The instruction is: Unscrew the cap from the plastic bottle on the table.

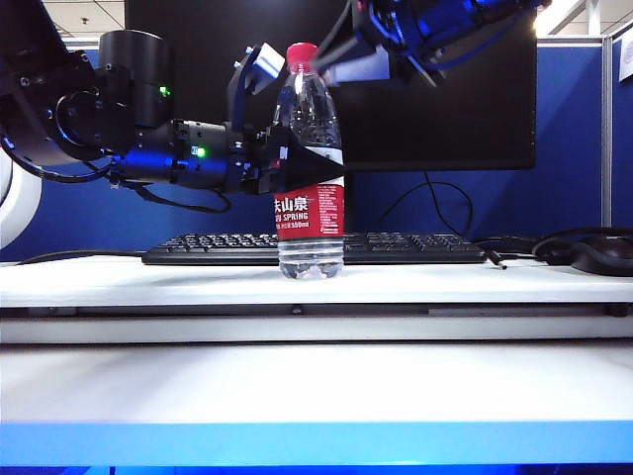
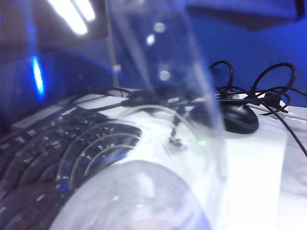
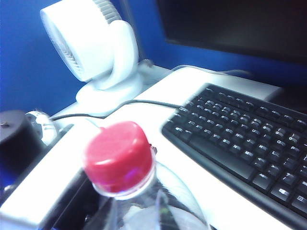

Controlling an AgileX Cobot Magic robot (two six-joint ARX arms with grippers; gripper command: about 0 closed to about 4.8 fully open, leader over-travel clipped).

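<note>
The plastic bottle [image 1: 310, 228] stands upright on the white table [image 1: 148, 282], clear with a red label. Its red cap [image 1: 302, 54] sits on the neck. My left gripper [image 1: 297, 163] reaches in from the left and is shut on the bottle's body at the top of the label. In the left wrist view the bottle [image 2: 158, 143] fills the picture and hides the fingers. My right gripper [image 1: 346, 71] hovers just right of the cap, apart from it. The right wrist view shows the cap [image 3: 119, 155] bare on the bottle [image 3: 158, 206], with no fingers showing.
A black keyboard [image 1: 198, 247] lies right behind the bottle, under a dark monitor [image 1: 445, 99]. A mouse [image 1: 603, 255] and cables lie at the back right. A white fan [image 3: 96, 48] stands on the table at the far left.
</note>
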